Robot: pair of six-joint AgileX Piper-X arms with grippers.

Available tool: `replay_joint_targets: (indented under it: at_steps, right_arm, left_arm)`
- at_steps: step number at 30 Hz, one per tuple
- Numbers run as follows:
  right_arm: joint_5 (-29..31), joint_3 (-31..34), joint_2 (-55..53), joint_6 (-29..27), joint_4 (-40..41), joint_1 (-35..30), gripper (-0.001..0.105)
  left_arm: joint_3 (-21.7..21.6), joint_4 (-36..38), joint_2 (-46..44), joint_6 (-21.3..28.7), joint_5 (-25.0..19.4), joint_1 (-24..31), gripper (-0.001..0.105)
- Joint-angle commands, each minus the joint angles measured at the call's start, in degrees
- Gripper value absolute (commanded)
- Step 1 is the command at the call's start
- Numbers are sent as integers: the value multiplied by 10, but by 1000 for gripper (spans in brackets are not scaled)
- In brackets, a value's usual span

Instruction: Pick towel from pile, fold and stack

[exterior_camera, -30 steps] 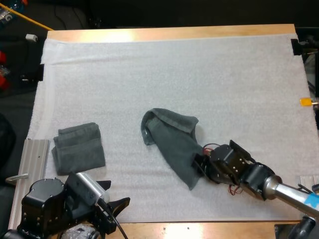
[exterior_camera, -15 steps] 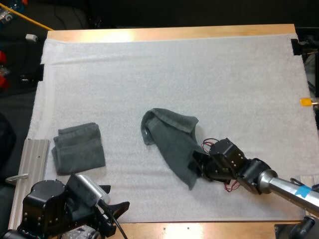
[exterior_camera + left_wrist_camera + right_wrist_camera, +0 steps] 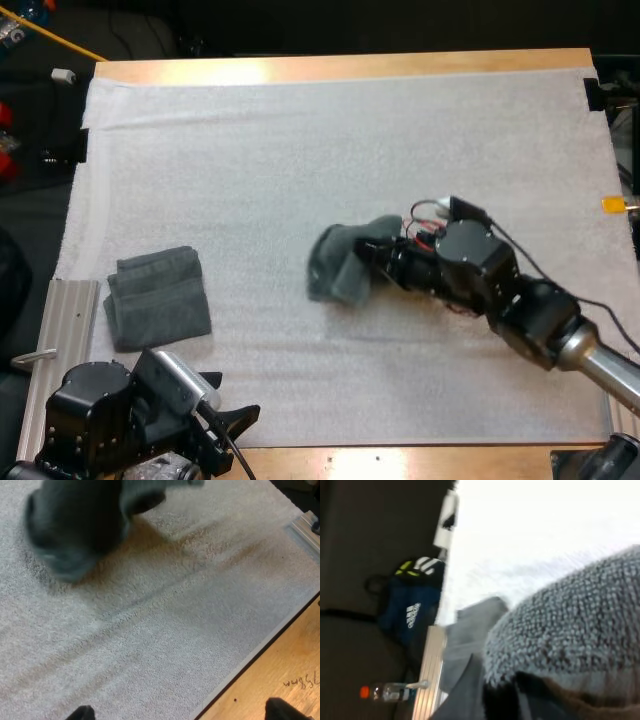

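From above, the right end effector [image 3: 372,262] clamps a bunched grey-green towel [image 3: 338,268] at the centre of the mat [image 3: 300,130], and a flat, squarish folded towel [image 3: 158,297] lies at 8 o'clock. At the left wrist, the left end effector [image 3: 180,712] gapes wide over the nubbly white mat. At the right wrist, the towel's looped terry pile sits close against the end effector.
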Motion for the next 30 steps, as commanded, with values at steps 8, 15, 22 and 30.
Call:
replay_joint_targets:
  at_steps: [8,15,22,30]
  right_arm:
    - [2,-106,-4,-57,99,1,0]
    - [37,-142,-4,-82,339,80,0]
    - [117,-142,15,-68,337,98,0]
    - [57,-151,181,-23,110,24,0]
  left_arm:
    - [-3,-7,-1,3,8,-3,64]
    - [-3,-7,-1,3,8,-3,64]
    - [-3,-9,-1,3,8,-3,64]
    - [-3,-50,-1,3,8,-3,64]
